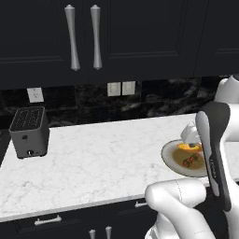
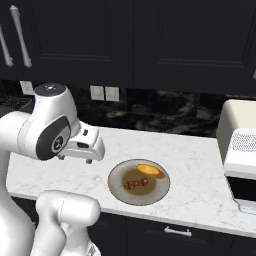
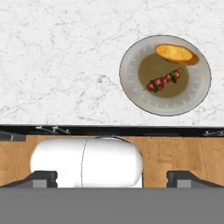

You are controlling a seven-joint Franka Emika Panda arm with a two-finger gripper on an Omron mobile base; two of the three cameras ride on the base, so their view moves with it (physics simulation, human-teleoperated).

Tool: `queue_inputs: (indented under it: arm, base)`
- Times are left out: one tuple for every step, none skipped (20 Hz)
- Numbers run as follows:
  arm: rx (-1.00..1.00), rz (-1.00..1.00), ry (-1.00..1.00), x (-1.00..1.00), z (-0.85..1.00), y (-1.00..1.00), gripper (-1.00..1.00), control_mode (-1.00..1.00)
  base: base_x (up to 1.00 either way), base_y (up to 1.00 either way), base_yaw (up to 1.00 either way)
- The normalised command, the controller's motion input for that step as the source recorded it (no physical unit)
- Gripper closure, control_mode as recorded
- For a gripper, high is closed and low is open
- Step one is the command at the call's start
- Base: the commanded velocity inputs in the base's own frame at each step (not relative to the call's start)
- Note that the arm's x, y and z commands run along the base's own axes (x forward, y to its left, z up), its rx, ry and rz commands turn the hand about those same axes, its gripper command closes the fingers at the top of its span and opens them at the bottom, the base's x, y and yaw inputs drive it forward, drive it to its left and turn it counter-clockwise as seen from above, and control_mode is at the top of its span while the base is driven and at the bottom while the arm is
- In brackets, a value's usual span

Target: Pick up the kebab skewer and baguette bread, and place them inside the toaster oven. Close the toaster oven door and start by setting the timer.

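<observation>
Looks like first step, nothing picked yet. Gripper (image 3: 112, 179) jaws spread wide, empty, hovering above front edge of white marble counter (image 3: 57, 57). Thin red-and-green kebab skewer (image 3: 163, 81) and golden oval baguette bread (image 3: 176, 53) share round grey plate (image 3: 131, 74) near that edge. Cream-white toaster oven (image 2: 240, 150) at counter's right end. Next, I guess: shift over plate, drop onto skewer.

White marble bench (image 1: 93, 158) under dark cabinets (image 1: 140, 32) with silver handles (image 1: 84, 37), black stone backsplash (image 2: 165, 112) carrying pale outlets (image 1: 120, 88), dark drawers (image 2: 170, 232) below, wood floor (image 3: 175, 153) beneath.

Glossy white rounded arm (image 2: 40, 130) segments; dark grey joint covers; small circular marking
</observation>
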Motion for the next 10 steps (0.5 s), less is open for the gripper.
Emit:
queue_inputs:
  arm:
    - [0.08,-0.07,0.06,-0.14,0.00,-0.85,-1.00,-1.00]
    - [0.09,-0.08,0.06,-0.16,-0.03,-0.97,-1.00,-1.00]
    - [0.10,-0.08,0.05,-0.21,-0.02,-1.00,-1.00,-1.00]
    - [0.11,-0.09,0.05,-0.26,0.00,-1.00,-1.00,-1.00]
    - [0.11,-0.09,0.04,-0.29,0.00,-1.00,-1.00,-1.00]
    - [0.10,-0.09,0.03,-0.17,0.00,-0.96,-1.00,-1.00]
    - [0.08,-0.08,0.01,0.00,0.00,-0.84,-1.00,-1.00]
    - [0.07,-0.03,0.00,0.00,0.00,-0.67,-1.00,-1.00]
    - [0.05,-0.02,0.00,0.02,0.00,-0.49,-1.00,-1.00]
    - [0.02,-0.06,0.02,0.16,0.00,-0.20,-1.00,-1.00]
  base:
    - [0.00,0.00,0.00]
    - [0.00,0.00,0.00]
    - [0.00,0.00,0.00]
    - [0.00,0.00,0.00]
    - [0.00,0.00,0.00]
    - [0.00,0.00,0.00]
    - [0.00,0.00,0.00]
    - [0.00,0.00,0.00]
    - [0.00,0.00,0.00]
    - [0.00,0.00,0.00]
